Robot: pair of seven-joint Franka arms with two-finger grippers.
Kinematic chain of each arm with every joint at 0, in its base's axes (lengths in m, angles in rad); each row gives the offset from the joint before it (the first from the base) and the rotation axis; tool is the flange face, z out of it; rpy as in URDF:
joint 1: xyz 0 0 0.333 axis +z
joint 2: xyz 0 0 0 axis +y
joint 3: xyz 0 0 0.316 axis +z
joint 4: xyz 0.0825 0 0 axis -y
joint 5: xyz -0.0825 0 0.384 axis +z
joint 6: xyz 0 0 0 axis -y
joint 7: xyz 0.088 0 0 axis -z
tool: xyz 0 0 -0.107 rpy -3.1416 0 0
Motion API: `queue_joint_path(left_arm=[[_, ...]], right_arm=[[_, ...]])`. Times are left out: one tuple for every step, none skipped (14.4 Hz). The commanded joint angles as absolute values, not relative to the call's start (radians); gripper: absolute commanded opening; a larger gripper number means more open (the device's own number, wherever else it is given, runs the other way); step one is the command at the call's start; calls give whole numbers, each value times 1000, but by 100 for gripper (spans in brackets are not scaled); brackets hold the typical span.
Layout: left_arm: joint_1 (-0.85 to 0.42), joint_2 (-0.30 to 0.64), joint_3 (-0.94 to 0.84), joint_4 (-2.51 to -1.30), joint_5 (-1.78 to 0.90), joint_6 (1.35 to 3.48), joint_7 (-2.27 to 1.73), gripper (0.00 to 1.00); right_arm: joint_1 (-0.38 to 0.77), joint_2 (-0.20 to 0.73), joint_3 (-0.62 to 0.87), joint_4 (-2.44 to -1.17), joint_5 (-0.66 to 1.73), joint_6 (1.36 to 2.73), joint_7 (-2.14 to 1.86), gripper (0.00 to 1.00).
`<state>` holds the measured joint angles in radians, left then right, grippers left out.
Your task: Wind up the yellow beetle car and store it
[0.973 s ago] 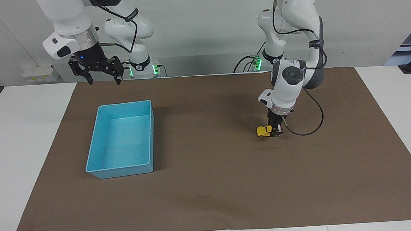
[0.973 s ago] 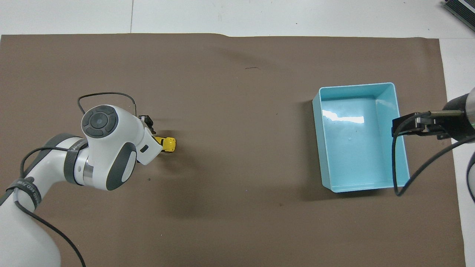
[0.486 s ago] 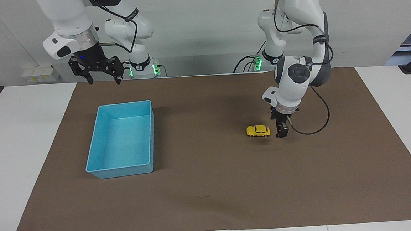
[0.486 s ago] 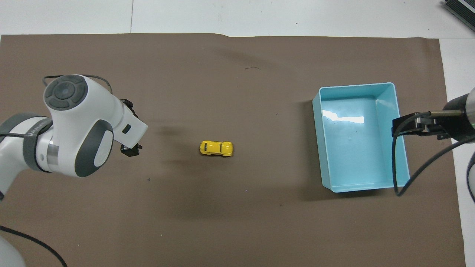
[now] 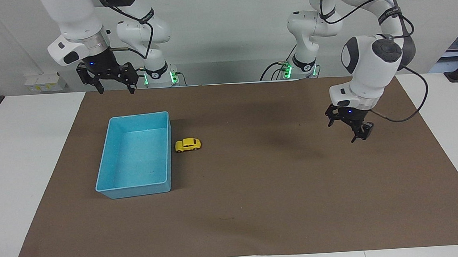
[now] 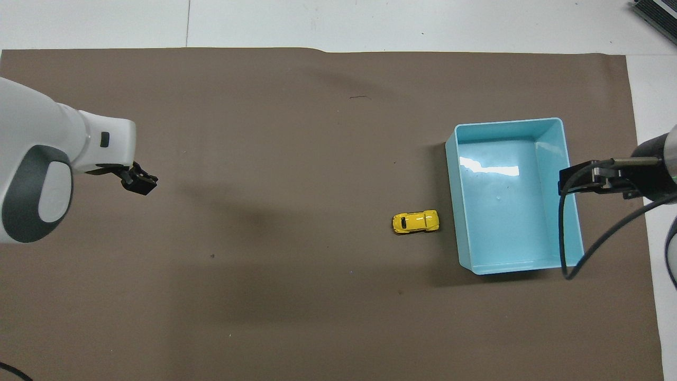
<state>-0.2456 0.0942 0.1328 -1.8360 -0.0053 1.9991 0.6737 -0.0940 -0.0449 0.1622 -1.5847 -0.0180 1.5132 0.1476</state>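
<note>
The yellow beetle car (image 5: 188, 145) (image 6: 415, 222) stands on its wheels on the brown mat, right beside the long wall of the blue bin (image 5: 113, 190) (image 6: 461, 222) that faces the left arm's end. My left gripper (image 5: 349, 126) (image 6: 138, 181) hangs open and empty above the mat toward the left arm's end of the table, well away from the car. My right gripper (image 5: 113, 83) (image 6: 574, 177) waits open and raised over the bin's edge nearest the robots, holding nothing.
A brown mat (image 5: 257, 206) covers most of the white table (image 5: 24, 157). The blue bin holds nothing. A black cable (image 6: 587, 248) hangs from the right arm over the bin's corner.
My left gripper opened and let the car go, then rose and drew back toward the left arm's end. The car rolled across the mat and stopped beside the blue bin. The right arm stayed still.
</note>
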Motion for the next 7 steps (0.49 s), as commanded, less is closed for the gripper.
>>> queue_joint_path(left_arm=[[-216, 92, 123, -1786, 11, 1931, 472, 100], [-213, 94, 123, -1775, 11, 1918, 384, 100], [-212, 94, 123, -1769, 11, 1904, 321, 100], [-209, 91, 124, -1761, 11, 1881, 290, 100], [-203, 92, 123, -1743, 11, 1861, 275, 100], [-199, 94, 123, -1714, 9, 1829, 250, 100], [-198, 92, 124, -1707, 2, 1821, 194, 100]], right_arm=[[-109, -55, 169, -1600, 0, 1534, 132, 100], [-109, -55, 169, -1600, -2, 1534, 130, 100], [-104, -60, 169, -1594, -3, 1535, 129, 100], [-101, -57, 172, -1583, -2, 1534, 127, 100], [-92, -57, 172, -1582, -6, 1534, 118, 100], [-91, -58, 175, -1582, -5, 1534, 68, 100], [-91, -58, 175, -1582, -6, 1535, 20, 100]])
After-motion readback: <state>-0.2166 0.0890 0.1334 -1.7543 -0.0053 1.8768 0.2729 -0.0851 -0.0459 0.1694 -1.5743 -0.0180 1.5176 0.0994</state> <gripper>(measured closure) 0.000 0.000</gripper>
